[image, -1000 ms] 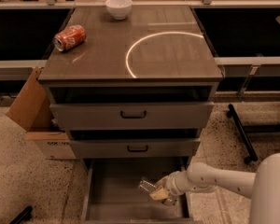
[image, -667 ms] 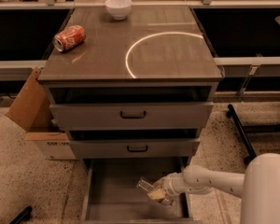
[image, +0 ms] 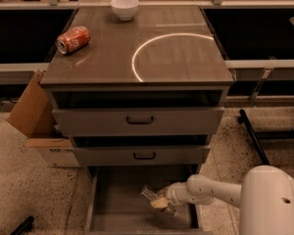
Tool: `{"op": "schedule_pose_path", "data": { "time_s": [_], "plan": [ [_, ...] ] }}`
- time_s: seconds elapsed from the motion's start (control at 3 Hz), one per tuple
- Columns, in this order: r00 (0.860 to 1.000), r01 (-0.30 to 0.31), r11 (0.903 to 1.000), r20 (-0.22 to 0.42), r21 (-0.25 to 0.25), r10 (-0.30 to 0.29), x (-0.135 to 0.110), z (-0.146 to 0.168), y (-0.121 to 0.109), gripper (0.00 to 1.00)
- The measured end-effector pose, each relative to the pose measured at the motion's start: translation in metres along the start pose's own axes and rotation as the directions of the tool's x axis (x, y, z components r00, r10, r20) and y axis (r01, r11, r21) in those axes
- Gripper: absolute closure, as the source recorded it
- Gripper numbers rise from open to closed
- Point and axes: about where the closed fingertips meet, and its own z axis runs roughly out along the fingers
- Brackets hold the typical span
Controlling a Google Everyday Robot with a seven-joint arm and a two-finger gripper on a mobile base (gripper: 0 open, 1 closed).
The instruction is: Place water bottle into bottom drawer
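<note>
Pincer [image: 160, 203] hangs low inside the open bottom drawer [image: 118, 199], opening on the water bottle [image: 148, 195] jutting from its tip, likely so the bottle lands gently on the floor beneath.

Hand [image: 159, 203] inside open bottom drawer [image: 112, 209], right of middle, bottle [image: 148, 195] at its tip. Floor to left free. Middle drawer [image: 142, 155] front overhangs rear.

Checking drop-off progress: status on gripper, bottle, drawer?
Gripper low inside open bottom drawer, right side, opening on bottle. Bottle being released. Can and bowl up on cabinet top, not in the way.
</note>
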Motion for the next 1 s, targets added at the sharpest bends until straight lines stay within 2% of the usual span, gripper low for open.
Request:
{"op": "schedule_pose_path", "data": {
  "time_s": [0.67, 1.0],
  "plan": [
    [1.000, -0.022, 0.9996, 0.004, -0.019, 0.022, 0.0031, 0.0193, -0.0089, 0.15],
    [0.999, -0.037, 0.9988, 0.034, -0.031, 0.038, 0.0038, 0.0118, -0.0136, 0.00]
  ]
}}
